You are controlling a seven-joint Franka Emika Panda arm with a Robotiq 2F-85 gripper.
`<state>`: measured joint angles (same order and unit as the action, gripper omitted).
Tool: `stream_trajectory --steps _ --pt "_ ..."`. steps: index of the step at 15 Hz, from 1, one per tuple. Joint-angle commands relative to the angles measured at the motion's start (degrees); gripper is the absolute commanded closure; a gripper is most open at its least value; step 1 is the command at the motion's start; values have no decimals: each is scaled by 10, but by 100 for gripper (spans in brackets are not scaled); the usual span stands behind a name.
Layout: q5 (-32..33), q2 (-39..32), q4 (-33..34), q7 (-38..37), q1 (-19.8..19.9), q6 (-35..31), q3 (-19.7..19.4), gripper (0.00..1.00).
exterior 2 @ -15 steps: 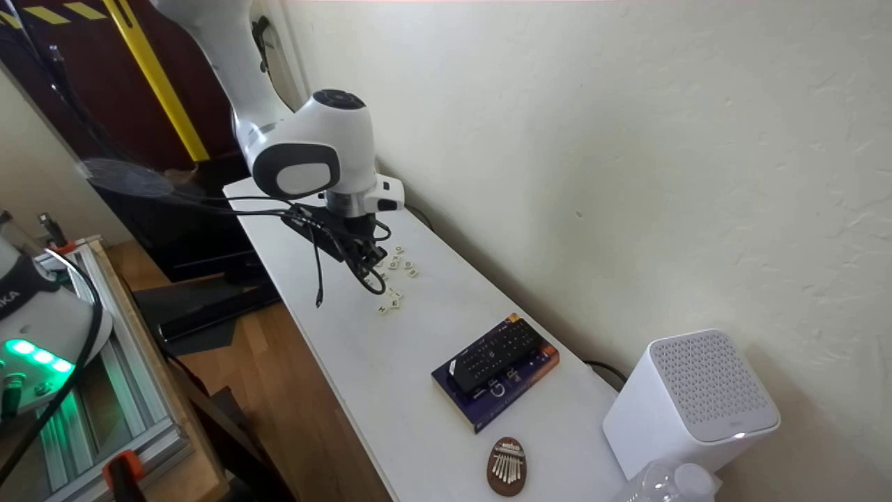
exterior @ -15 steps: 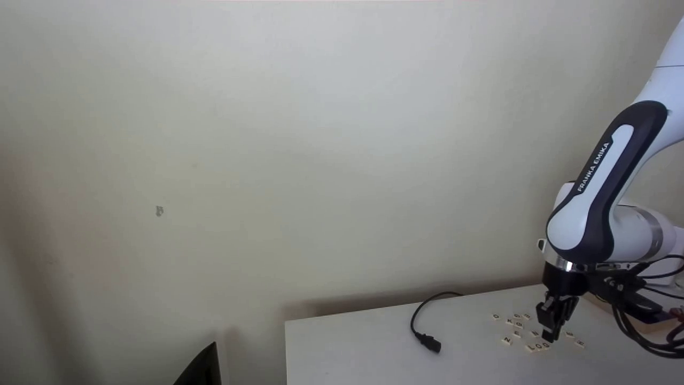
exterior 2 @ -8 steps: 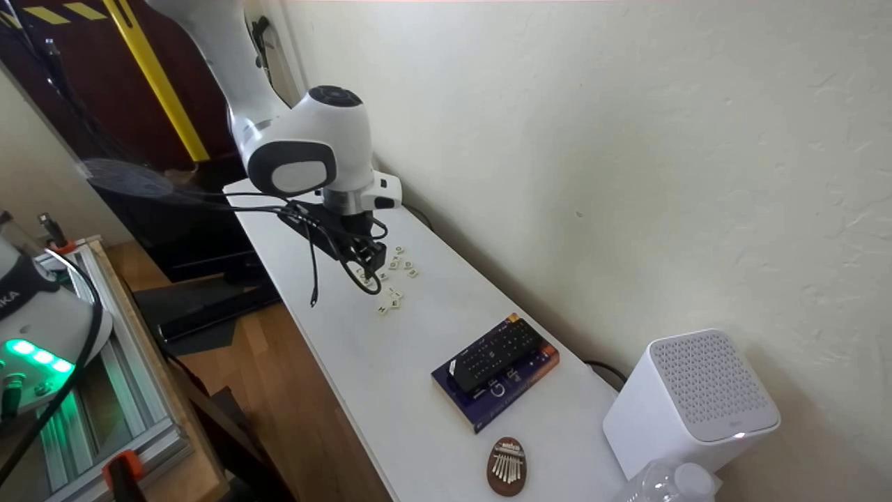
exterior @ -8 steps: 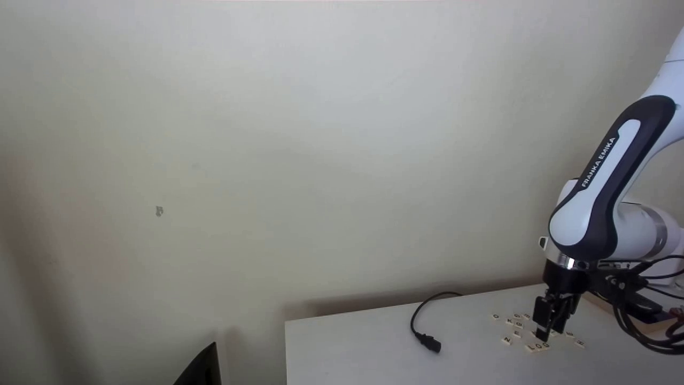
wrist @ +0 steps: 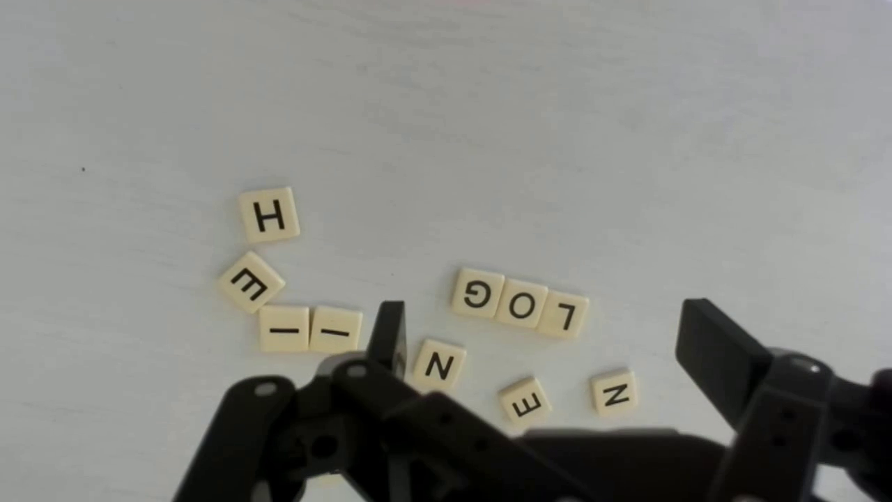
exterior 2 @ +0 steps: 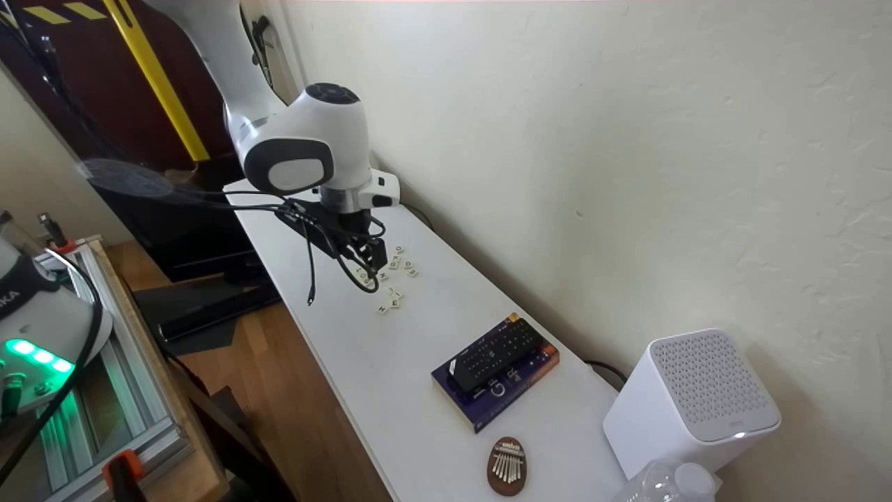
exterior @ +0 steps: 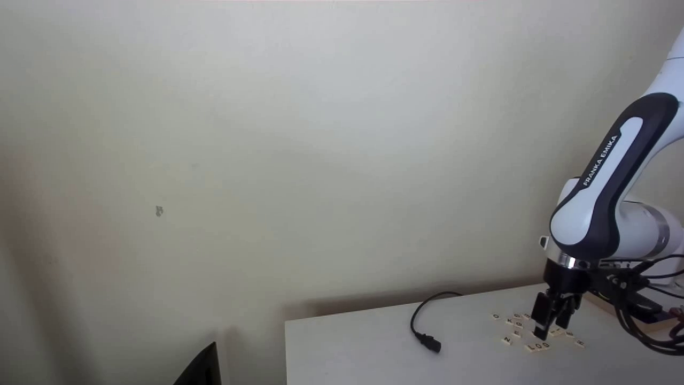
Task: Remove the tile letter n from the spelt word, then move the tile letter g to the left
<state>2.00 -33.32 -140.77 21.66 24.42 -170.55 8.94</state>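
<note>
Location: the word (wrist: 520,305) reads LOG on the table (wrist: 627,139), with G (wrist: 478,293) lying flat and close against O (wrist: 519,302), and L (wrist: 563,315) on O's far side. N (wrist: 440,364) lies outside the word, just beside G; a second N (wrist: 614,392) lies farther off, past E (wrist: 525,401). Both steps are judged complete, and a straight lift clear would be the fitting next move.

Risks: should the gripper (wrist: 550,341) descend here, the finger (wrist: 387,335) nearer N could land on it or shove it into G. Closing low would probably sweep both Ns inward and skew the word, as pieces this light should slide readily. A sideways retreat at low height carries the same hazard. With two Ns present, any further pick might take the wrong one.

Gripper: fingers spread wide, with the word framed between them in the wrist view and nothing held. The finger nearer N shows just beside it. In both exterior views the gripper hangs over the table near the word; there is clearance below it, so it is not touching the table.
</note>
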Motion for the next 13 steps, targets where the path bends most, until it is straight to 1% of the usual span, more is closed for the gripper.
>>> stream_trajectory --steps 1,7,8,13 --pt "-3 23 -18 -8 -7 3 -2 0" --pt "-4 34 -25 -11 -9 -2 -4 0" --pt "-2 10 -2 -2 -3 1 -1 0" --pt "-2 10 0 -2 -3 1 -1 0"
